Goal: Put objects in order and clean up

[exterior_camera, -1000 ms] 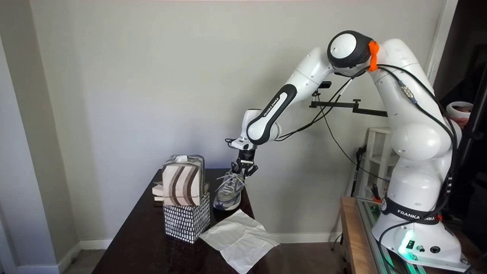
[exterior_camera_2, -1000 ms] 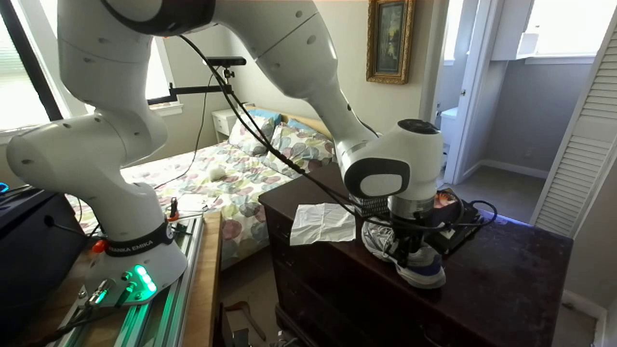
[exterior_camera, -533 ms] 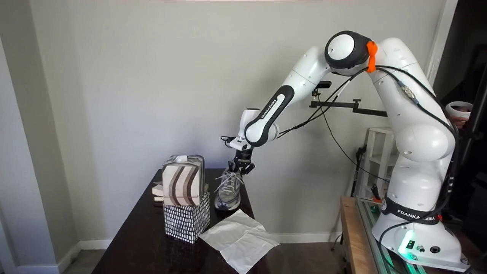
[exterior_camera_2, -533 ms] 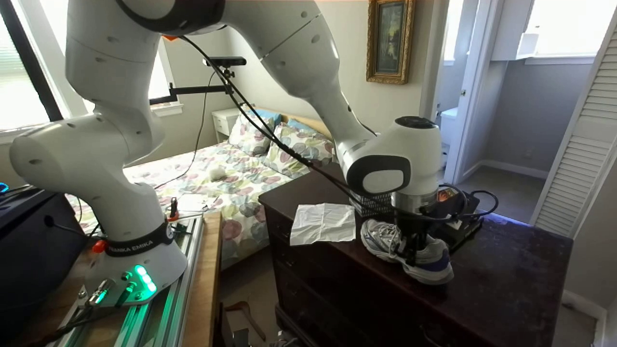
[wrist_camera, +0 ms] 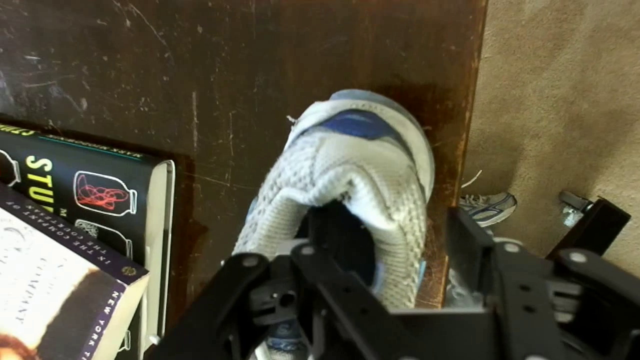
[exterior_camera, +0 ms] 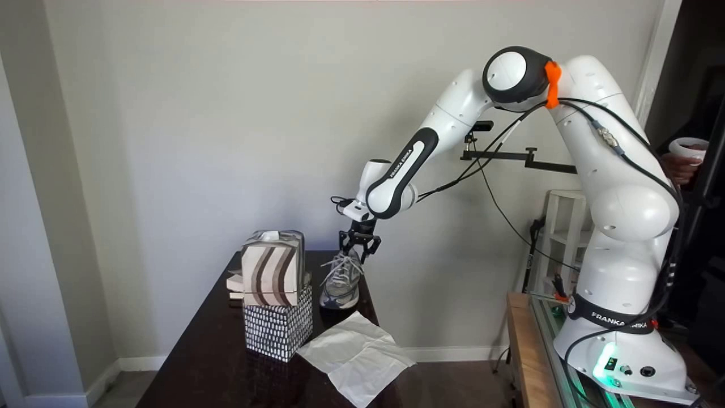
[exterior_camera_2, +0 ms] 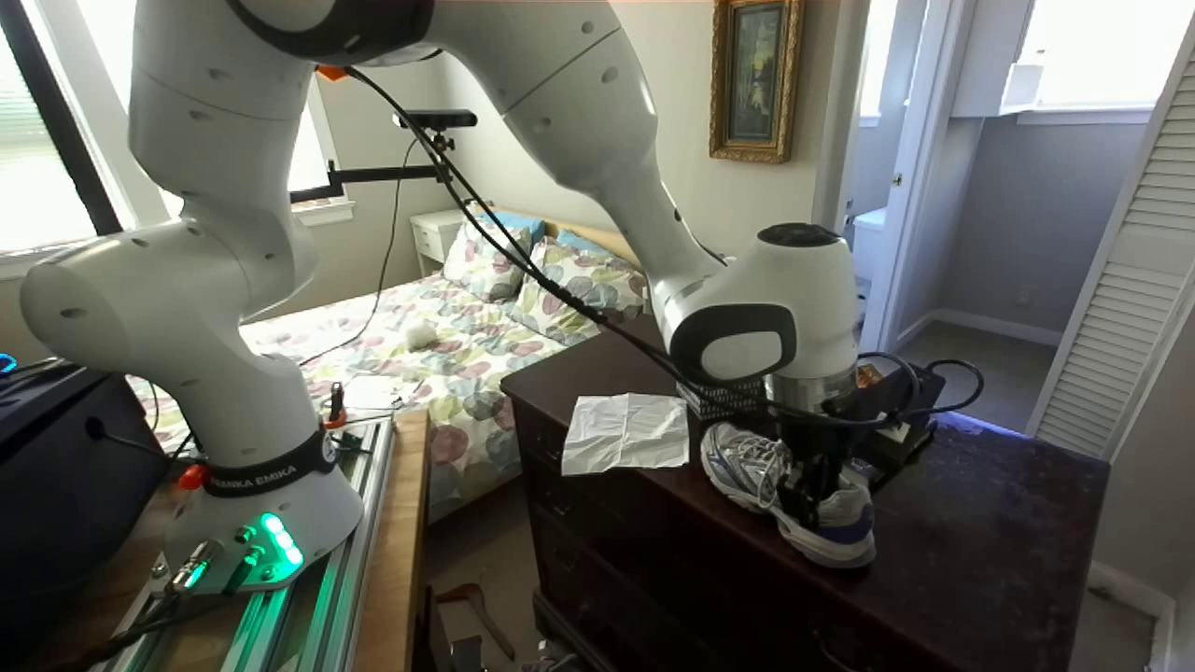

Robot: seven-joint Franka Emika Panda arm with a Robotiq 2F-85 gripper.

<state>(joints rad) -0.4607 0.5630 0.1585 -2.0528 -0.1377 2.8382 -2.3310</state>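
Note:
A grey-white running shoe with blue trim (wrist_camera: 360, 145) rests on the dark dresser (exterior_camera_2: 980, 523), along its edge, in all views. Its laces show in both exterior views. My gripper (wrist_camera: 392, 235) is spread around one side wall of the shoe's collar. One finger (wrist_camera: 320, 225) reaches into the shoe opening; the opposite finger (wrist_camera: 467, 240) stands outside, apart from the shoe and over the dresser's edge. A gap shows between the outer finger and the shoe wall. In an exterior view the gripper (exterior_camera: 355, 253) sits above the heel end.
A patterned box (exterior_camera: 277, 328) with a striped bundle (exterior_camera: 272, 275) on top stands beside the shoe. A creased white sheet (exterior_camera: 359, 354) lies near its toe, partly over the edge. Books (wrist_camera: 115, 210) lie left in the wrist view. Another shoe (wrist_camera: 490, 207) is on the floor.
The jaws have spread apart, letting go of the shoe's wall. The shoe shifted slightly along the dresser with the gripper earlier, and its heel now sits a little lower in an exterior view.

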